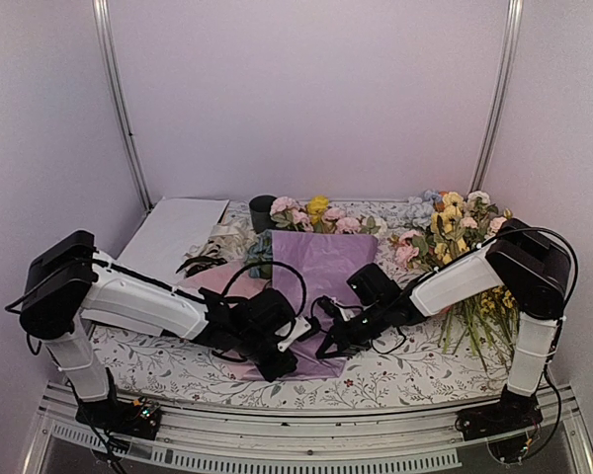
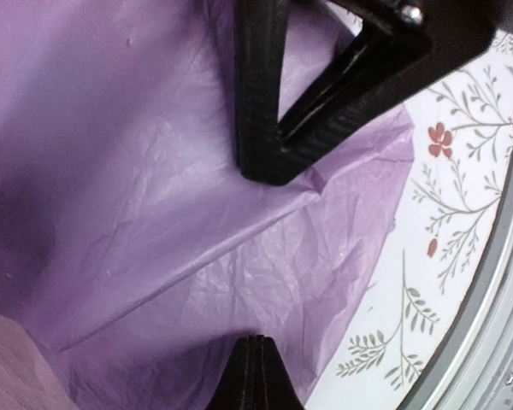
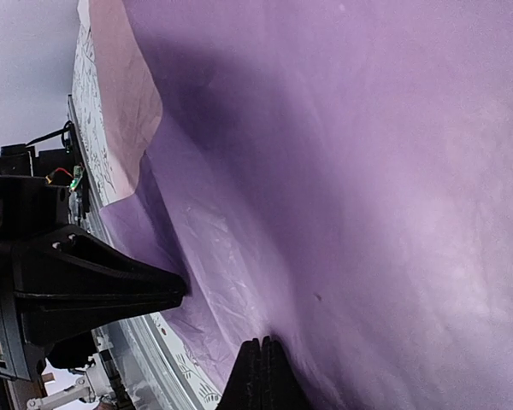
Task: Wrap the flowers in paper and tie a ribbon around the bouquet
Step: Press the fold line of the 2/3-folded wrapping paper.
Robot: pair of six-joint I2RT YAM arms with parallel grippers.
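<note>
Paper (image 1: 321, 267) lies from mid-table to the near edge of the table (image 1: 395, 380), a pinkish layer showing at its left. Flowers (image 1: 314, 213) sit at its far end, toward the far edge; no cone is formed yet. Ribbon: cannot pick it out.

Risks, as judged:
- Left side: the sheet is thin and creased, so a hard tug at the near corner could tear it or drag the pink layer out of line.
- Middle: pulling the paper toward the near edge may slide it out from under the blooms.
- Right side: both tools work close together over the near corner, so a folding sweep could knock them together.

Tools:
- Left gripper (image 2: 252, 346): fingers together, tips on the paper by its near edge. Cannot tell whether a fold is nipped between them.
- Right gripper (image 3: 261, 350): fingers together, tips against the lilac sheet, just beside the left one. Again, I cannot tell if it has a pinch.
</note>
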